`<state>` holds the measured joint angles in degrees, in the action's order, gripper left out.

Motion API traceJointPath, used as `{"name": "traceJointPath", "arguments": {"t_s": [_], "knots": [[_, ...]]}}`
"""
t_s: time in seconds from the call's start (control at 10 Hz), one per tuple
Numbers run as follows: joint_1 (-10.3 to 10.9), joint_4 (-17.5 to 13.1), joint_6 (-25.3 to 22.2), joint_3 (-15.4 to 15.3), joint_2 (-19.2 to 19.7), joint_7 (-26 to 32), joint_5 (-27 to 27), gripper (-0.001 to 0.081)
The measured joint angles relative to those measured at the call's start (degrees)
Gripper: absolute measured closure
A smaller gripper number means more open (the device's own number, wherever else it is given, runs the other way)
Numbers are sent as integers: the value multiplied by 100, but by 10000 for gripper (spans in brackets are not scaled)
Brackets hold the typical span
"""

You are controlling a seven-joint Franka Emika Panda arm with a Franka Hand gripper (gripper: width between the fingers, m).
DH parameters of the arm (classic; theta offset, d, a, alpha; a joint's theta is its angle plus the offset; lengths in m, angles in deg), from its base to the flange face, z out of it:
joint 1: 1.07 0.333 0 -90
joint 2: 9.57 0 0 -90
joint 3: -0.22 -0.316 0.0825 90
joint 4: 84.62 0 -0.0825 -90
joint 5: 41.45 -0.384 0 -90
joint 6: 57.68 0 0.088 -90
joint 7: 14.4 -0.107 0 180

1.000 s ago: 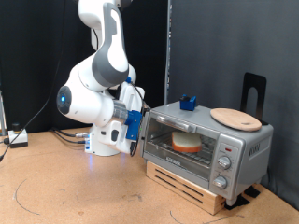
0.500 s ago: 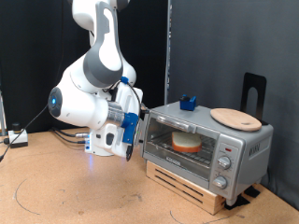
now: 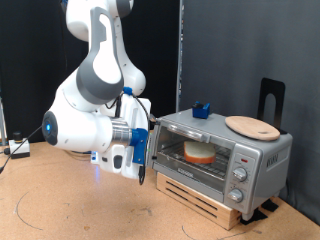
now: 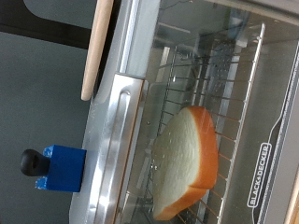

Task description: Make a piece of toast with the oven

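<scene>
At the oven's left end in the exterior view, your gripper [image 3: 143, 150] has drifted along at about the same height since a second ago; the arm's body sits lower and further left. Fingers aren't visible clearly, but they are fully open, and nothing shows between them. Oven [image 3: 222, 152] door is shut, with the piece of toast [image 3: 199, 153] on the wire rack [image 4: 192, 89] inside (wrist view looks straight through the glass). Blue object [image 3: 202, 110] and wooden board [image 3: 251, 126] sit on top.
</scene>
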<state>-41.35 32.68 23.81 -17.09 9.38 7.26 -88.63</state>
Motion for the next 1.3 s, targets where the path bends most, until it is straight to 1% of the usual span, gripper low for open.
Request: {"name": "traceJointPath", "arguments": {"t_s": [0.2, 0.3, 0.5, 0.6, 0.7, 0.8, 1.0, 1.1, 1.2, 1.3], "knots": [[0, -26, -30, -3, 31, 0, -16, -2], [2, -205, -67, -18, 167, -1, -55, -2], [4, -751, -248, -61, 619, -4, -103, -2], [12, -1088, -492, -83, 891, -56, -64, -2], [40, -1388, -533, -91, 1141, -192, -58, -2], [93, -1609, -527, -93, 1330, -289, -58, -2], [91, -1609, -524, -96, 1345, -276, -115, -2], [114, -1653, -341, -124, 1411, -247, -153, -2], [193, -1727, -87, -153, 1515, -245, -159, -2], [315, -1831, 82, -159, 1645, -286, -132, -2]]}}
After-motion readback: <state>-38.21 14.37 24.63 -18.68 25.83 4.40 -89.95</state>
